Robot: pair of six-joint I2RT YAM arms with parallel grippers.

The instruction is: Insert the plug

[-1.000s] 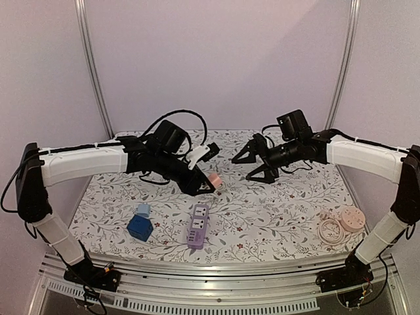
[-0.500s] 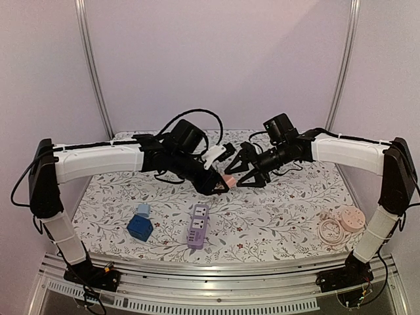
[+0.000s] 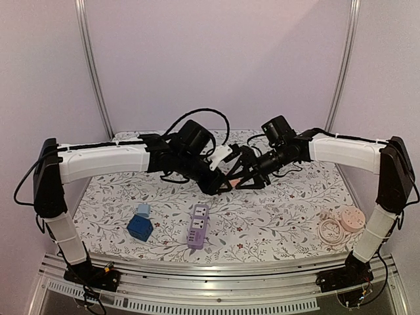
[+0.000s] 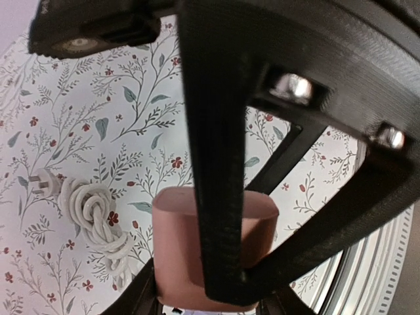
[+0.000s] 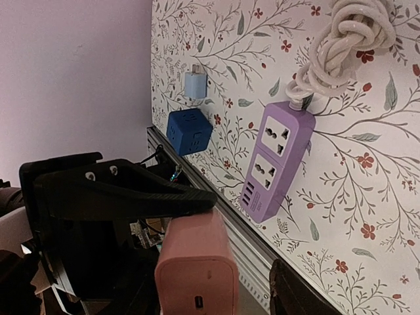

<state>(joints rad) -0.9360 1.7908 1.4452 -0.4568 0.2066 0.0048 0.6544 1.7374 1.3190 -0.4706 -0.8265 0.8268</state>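
My left gripper is shut on a pink plug block and holds it in the air above the table's middle. In the left wrist view the plug sits between my fingers, with a black finger of the other gripper crossing in front of it. My right gripper is open, its jaws either side of the plug. In the right wrist view the plug shows a small port, and the jaw on its right stands apart from it. The purple power strip lies flat below and also shows in the right wrist view.
A blue cube socket and a light blue adapter lie at the front left. A pink round socket with a coiled cable lies at the front right. The strip's knotted white cable trails behind it.
Both arms have moved toward each other over the table's middle. My right gripper has closed the distance and now straddles the pink plug held by my left gripper.
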